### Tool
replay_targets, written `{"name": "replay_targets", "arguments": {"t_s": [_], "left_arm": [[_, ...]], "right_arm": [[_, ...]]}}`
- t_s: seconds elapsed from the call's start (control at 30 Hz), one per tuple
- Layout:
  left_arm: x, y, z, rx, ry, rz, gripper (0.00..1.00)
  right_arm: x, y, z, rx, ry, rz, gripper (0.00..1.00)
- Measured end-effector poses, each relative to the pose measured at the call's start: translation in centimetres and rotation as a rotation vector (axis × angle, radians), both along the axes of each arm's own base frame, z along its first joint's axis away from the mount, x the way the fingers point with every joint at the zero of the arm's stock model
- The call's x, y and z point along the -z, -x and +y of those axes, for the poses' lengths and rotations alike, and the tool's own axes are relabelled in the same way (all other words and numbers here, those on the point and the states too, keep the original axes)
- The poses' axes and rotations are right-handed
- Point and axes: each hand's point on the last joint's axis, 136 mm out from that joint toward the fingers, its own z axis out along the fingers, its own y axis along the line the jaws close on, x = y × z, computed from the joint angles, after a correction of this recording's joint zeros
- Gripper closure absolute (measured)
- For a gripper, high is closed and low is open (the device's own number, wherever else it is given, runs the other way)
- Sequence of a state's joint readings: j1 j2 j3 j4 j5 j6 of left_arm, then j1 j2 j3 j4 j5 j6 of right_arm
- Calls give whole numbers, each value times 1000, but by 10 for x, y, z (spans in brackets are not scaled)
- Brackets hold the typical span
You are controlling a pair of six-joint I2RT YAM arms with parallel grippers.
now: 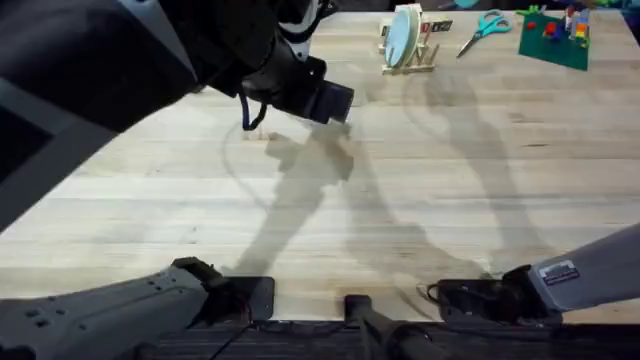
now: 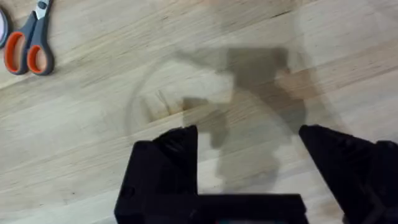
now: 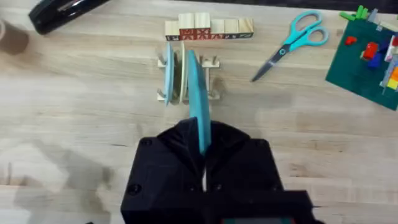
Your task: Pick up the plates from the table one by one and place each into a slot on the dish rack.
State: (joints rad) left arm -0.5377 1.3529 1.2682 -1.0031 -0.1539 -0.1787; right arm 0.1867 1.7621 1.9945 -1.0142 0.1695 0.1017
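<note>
Teal plate (image 3: 198,99): pinched edge-on in right gripper (image 3: 204,163); I keep it upright, aligned with a free dish rack (image 3: 212,87) slot. Left gripper (image 2: 249,140): open, empty.

The table (image 3: 74,124) is pale wood with plank grain. On it the rack (image 3: 214,93) is light wood, holding a pale blue plate (image 3: 168,74) and a cream plate (image 3: 181,74). The right tool (image 3: 202,146) (black) grips a teal plate (image 3: 198,106). Beside the rack lie teal-handled scissors (image 3: 292,40).
</note>
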Motion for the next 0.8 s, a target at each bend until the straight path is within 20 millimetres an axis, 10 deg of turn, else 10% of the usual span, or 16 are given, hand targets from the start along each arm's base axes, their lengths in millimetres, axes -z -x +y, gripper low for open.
{"name": "replay_targets", "arguments": {"t_s": [0.47,0.8], "left_arm": [[0,0,0,0,0,0,6],[0,0,0,0,0,0,6]], "right_arm": [[32,-37,3,14,18,5,970],[90,-64,4,23,36,84,970]]}}
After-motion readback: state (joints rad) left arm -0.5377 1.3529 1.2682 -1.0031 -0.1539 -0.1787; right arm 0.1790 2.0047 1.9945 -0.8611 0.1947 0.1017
